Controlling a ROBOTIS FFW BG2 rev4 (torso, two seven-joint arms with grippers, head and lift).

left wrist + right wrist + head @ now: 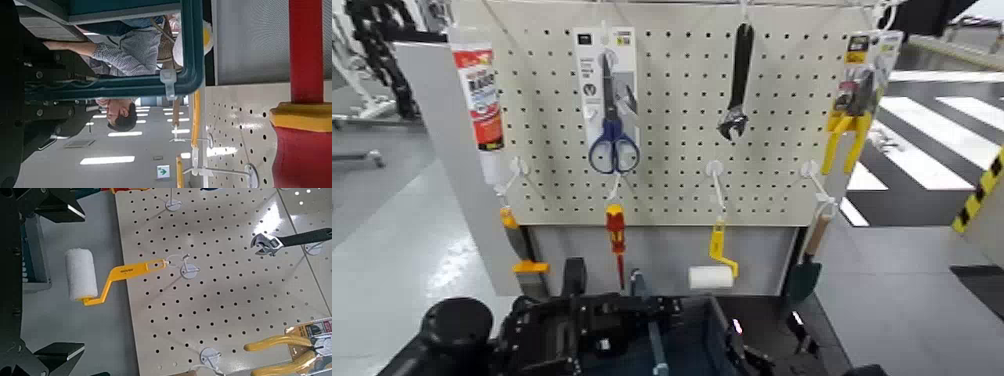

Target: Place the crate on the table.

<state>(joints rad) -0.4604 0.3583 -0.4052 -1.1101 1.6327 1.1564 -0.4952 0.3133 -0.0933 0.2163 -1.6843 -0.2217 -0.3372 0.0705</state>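
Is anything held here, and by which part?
Apparently the crate, by the left gripper at its edge; exact grip hidden.

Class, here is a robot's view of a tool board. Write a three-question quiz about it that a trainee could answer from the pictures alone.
1. True or false: the paint roller hangs lower than the scissors.
2. Which tool hangs farthest to the robot's right on the pegboard? A scissors, B pliers, C adjustable wrench.
3. Fill in: in the head view the crate shows at the ___ edge of the picture, in front of the pegboard.

Key: 1 true; 2 B; 3 bottom.
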